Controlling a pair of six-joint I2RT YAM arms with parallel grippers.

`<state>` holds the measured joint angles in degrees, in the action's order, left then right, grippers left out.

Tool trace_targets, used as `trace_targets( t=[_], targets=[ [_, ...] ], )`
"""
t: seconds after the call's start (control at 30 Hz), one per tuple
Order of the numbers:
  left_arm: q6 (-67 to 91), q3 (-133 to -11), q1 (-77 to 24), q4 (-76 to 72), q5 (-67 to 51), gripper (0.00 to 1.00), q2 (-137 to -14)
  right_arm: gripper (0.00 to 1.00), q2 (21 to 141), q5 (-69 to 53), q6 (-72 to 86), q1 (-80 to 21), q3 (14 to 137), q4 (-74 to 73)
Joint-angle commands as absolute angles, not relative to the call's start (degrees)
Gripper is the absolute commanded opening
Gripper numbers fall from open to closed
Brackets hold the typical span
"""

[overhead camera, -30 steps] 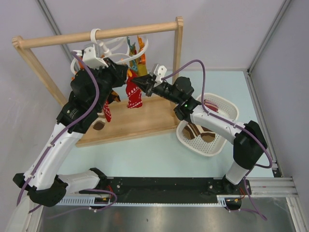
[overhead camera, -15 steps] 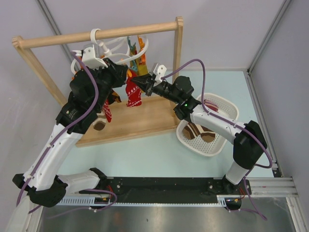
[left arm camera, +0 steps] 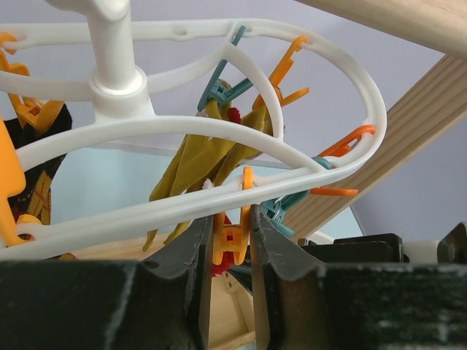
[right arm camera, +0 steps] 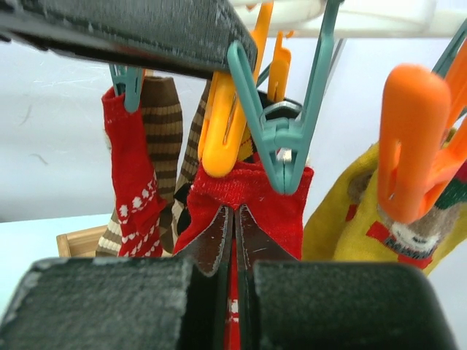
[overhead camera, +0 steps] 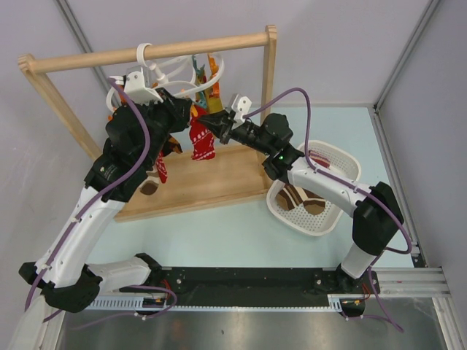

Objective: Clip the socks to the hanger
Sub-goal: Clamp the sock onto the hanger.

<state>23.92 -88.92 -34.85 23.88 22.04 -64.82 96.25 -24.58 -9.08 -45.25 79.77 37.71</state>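
Beneath the wooden rail [overhead camera: 146, 55], left jaws pinch an orange peg [left arm camera: 232, 244], right jaws pinch the red sock [right arm camera: 288, 219].

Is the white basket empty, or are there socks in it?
Not empty: the top view shows brown socks with cream stripes lying inside the white basket, on its perforated floor.

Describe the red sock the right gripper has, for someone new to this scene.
Find the white hanger on the wooden rail. Two red socks hang there; this red sock is the one nipped by the right gripper, just below a teal peg, beside the mustard sock.
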Motion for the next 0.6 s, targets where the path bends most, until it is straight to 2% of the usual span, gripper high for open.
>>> trace_targets(
  t=[0.0,0.4,0.57],
  targets=[
    [22.94,-89.91,-34.54,23.47,21.01,0.00,-64.07,0.00,94.66,-25.14,-9.58,-45.18,84.20,39.20],
    [22.85,-90.00,-34.54,23.38,20.30,0.00,-64.34,0.00,95.89,-26.02,-9.14,-45.70,86.75,38.15],
    [22.94,-89.83,-34.54,23.03,20.39,0.09,-63.99,0.00,95.98,-26.10,-8.97,-45.79,86.75,38.23]
  ],
)
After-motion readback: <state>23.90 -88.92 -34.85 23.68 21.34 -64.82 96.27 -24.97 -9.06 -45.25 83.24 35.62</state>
